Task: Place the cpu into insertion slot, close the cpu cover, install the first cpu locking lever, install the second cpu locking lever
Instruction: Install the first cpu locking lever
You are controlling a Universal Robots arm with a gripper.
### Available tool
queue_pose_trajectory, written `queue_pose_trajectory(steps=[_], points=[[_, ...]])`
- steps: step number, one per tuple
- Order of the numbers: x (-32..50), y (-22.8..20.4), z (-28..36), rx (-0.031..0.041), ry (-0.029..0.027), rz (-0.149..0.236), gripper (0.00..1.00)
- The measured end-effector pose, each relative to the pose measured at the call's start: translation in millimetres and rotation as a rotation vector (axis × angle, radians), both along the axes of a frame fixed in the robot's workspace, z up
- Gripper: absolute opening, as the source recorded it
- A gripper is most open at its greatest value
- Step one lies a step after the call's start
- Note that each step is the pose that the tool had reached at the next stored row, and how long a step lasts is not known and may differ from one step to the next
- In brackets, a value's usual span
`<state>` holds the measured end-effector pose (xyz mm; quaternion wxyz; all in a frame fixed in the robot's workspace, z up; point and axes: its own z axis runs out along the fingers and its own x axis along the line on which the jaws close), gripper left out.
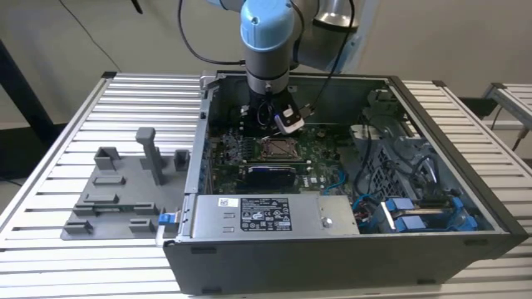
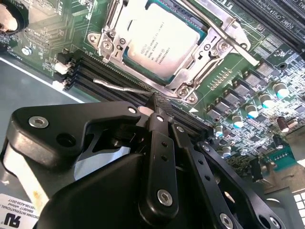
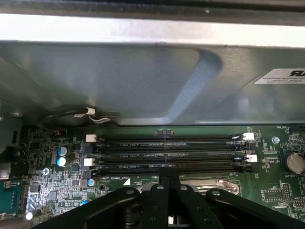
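Lying socketed, cpu (image 2: pixel 162 43) just beyond closed jaws.

cpu cover (image 3: pixel 205 184) in the first wrist view — mostly hidden behind the hand (image 3: pixel 167 174)

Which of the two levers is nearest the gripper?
The bent lever beside the memory slots; its end reaches the gripper. The other lever lies beyond the cpu.

Metal wall (image 3: pixel 143 81) crowding memory slots (image 3: pixel 167 153), open room above cpu (image 2: pixel 162 43), seemingly
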<state>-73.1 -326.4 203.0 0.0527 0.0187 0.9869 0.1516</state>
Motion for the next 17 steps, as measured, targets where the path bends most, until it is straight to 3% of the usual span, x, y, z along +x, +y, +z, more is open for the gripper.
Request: queue_pose_trajectory(steps=[17], points=[[15.6,0.1,-2.6,0.0000,0.0000,0.000,0.11]])
